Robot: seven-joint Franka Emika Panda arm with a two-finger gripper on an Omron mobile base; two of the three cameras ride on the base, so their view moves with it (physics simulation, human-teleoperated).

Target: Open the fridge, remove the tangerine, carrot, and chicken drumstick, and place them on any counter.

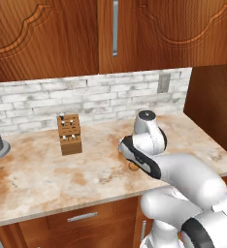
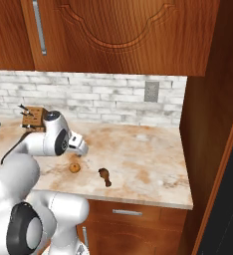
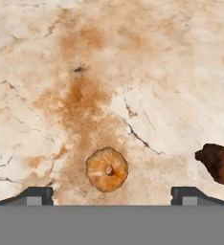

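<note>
The white arm rises from the base, folds forward at its elbow and reaches over the near part of the counter (image 2: 153, 149), its wrist bent so that the hand points down at the stone. In the right base view the claw (image 2: 80, 151) hangs just above the tangerine (image 2: 74, 168), which lies on the counter close to the front edge; the chicken drumstick (image 2: 105, 176) lies near it to the right, thick end toward the tangerine, thin bone end toward the counter's edge, the two apart and not touching. In the hand view the claw (image 3: 112, 195) looks straight down at the marbled top: its two dark fingertips (image 3: 35, 195) stand wide apart at the bottom, one at each side, and the tangerine (image 3: 106, 169) sits between and just ahead of them, touched by neither — the claw is spread wide and holds nothing. The thick end of the drumstick (image 3: 218, 162) shows at the right edge of that view. In the left base view the arm covers only the upper edge of the tangerine (image 1: 133, 167), most of which shows orange-brown below the wrist. A wooden knife block (image 1: 69, 134) stands further back on the counter, well to the left of the arm — near the white brick wall (image 1: 86, 97).
</note>
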